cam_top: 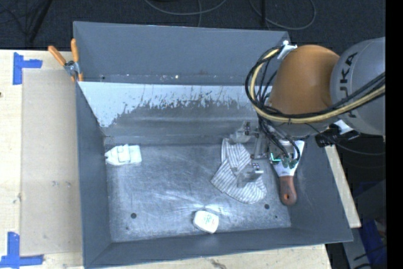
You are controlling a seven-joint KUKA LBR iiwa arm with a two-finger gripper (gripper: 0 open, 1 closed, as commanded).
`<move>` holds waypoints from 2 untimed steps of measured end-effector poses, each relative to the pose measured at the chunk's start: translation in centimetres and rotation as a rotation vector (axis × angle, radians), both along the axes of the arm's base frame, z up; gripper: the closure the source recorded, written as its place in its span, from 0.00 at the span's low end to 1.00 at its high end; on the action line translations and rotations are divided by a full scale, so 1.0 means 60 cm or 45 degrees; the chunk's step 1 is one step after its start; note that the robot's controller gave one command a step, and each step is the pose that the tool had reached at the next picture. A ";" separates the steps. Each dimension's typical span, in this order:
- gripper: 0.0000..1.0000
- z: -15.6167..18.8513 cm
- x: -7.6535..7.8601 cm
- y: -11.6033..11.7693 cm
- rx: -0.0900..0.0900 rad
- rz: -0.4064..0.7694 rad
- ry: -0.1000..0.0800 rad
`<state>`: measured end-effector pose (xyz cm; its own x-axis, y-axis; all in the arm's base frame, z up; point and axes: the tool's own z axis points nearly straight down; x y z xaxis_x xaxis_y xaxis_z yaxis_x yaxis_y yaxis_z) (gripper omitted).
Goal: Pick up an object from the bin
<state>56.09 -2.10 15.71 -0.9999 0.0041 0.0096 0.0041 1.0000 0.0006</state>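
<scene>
Starting at the edge nearest us: a small white rounded thing (206,220) lies on the bin (157,198) floor at about 6 o'clock, close to the front wall and well apart from everything else.

A bit further in, at about 3 o'clock on the floor, there's a crumpled striped cloth (234,181), grey and white, spread out in a rough triangle. Just beside it at about 4 o'clock is a brown-handled tool (288,189), its handle pointing toward us near the right wall. Its upper end disappears under the wrist, so we can't tell what kind of tool it is.

The gripper (254,167) is down low over the far part of that cloth, right at the fabric or touching it. From this angle we honestly can't say which. We also can't tell whether the jaws are apart or together, since the metal bits blur into the stripes. We don't see the cloth lifted.

Over at 9 o'clock a white lump (123,154) sits near the left wall, well apart from the gripper.

Further back and higher up, the arm (368,88) comes in from 3 o'clock, with its grey link crossing the right rim. The orange cover (302,80) bulges above the wrist, with black and yellow cables (255,88) looped round it, and the wrist points steeply down into the bin's right half.
</scene>
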 end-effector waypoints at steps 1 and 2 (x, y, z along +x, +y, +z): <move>0.00 0.007 0.003 0.000 -0.001 0.001 -0.010; 0.00 -0.076 0.040 -0.015 0.000 0.135 -0.016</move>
